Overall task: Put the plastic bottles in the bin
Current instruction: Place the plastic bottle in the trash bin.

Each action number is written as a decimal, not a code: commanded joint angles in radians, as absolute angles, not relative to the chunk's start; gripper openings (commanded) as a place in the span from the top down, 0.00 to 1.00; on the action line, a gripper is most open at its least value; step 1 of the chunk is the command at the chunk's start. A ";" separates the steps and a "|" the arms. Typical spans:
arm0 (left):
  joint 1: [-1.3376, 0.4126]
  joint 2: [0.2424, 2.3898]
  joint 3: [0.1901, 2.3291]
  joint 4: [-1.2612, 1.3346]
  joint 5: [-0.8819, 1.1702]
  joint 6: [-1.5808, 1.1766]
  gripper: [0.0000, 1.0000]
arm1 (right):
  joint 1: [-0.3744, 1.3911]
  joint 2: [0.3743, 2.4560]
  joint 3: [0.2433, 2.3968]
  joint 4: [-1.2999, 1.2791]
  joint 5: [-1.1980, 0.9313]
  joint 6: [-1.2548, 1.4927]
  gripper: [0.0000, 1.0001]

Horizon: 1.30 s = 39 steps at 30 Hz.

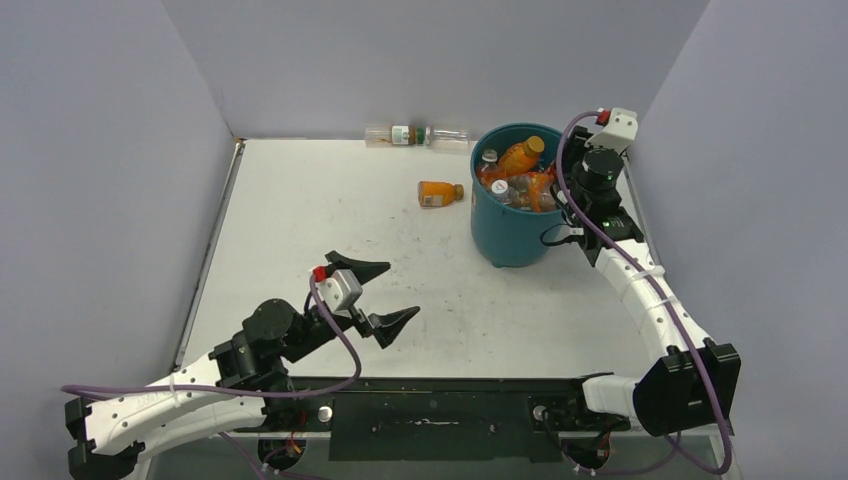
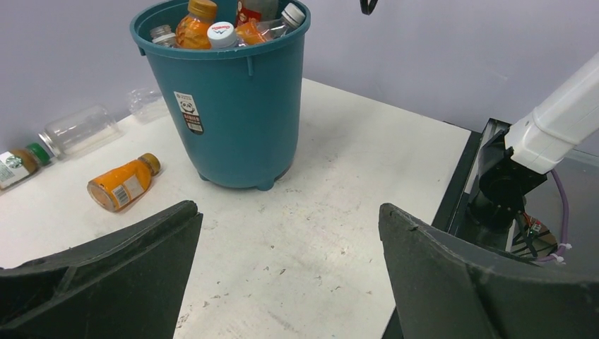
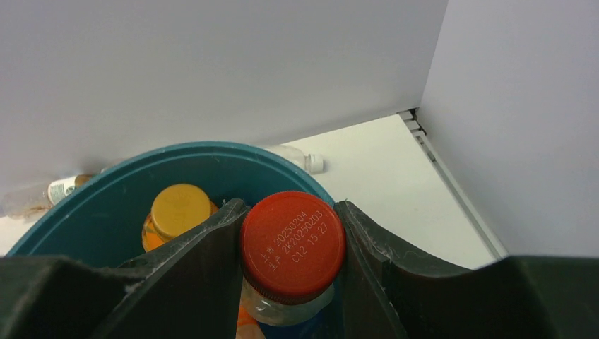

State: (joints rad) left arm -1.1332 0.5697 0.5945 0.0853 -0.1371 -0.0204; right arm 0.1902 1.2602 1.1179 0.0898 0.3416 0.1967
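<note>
Well, bin [image 1: 512, 230] brimful of bottles [image 1: 520, 158].

The bin [image 2: 233, 127] is smooth teal plastic, and its white label [image 2: 188, 111] looks like paper. The orange bottle [image 2: 121, 185] is glossy plastic. The red-capped bottle [image 3: 292, 244] has a matt cap on clear plastic. The table [image 2: 353, 162] is dull white and scuffed. The left gripper [image 2: 288, 210] has matt black fingers [image 2: 106, 275], a bit rough.
</note>
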 commanded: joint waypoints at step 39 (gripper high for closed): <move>-0.923 0.751 0.778 0.042 -0.461 -0.338 0.04 | 0.107 0.900 1.032 -0.300 0.166 0.610 0.10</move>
